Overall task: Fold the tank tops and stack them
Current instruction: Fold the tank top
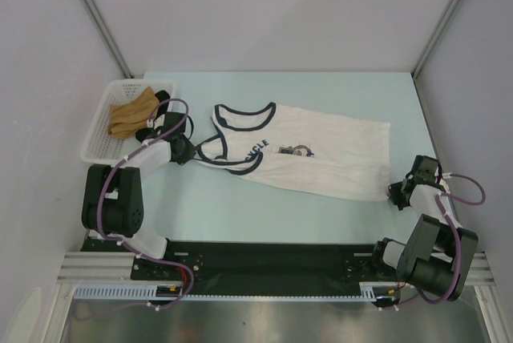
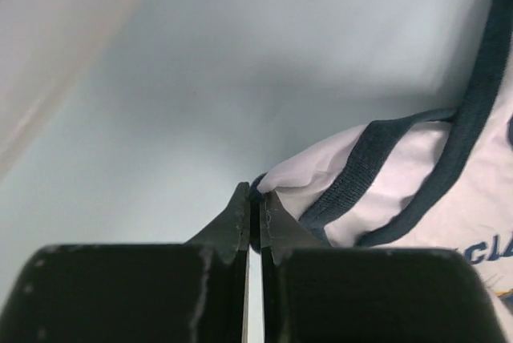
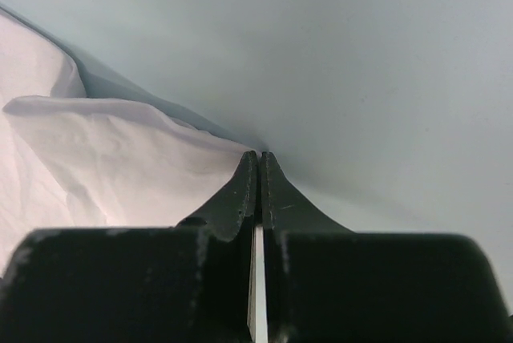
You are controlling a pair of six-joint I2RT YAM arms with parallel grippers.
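One white tank top (image 1: pixel 337 159) with navy trim and a chest print lies spread across the table, neck to the left, hem to the right. My left gripper (image 1: pixel 190 153) is at its near shoulder strap. In the left wrist view the left gripper (image 2: pixel 256 199) is shut on the navy trim of the tank top (image 2: pixel 417 175). My right gripper (image 1: pixel 397 195) sits at the near right hem corner. In the right wrist view the right gripper (image 3: pixel 260 157) is shut, with the white cloth of the tank top (image 3: pixel 104 159) running right up to its tips.
A white plastic basket (image 1: pixel 96 131) stands at the far left with a tan cloth (image 1: pixel 128 117) inside, just behind the left arm. Grey walls close in the table on three sides. The arm bases and a black rail run along the near edge.
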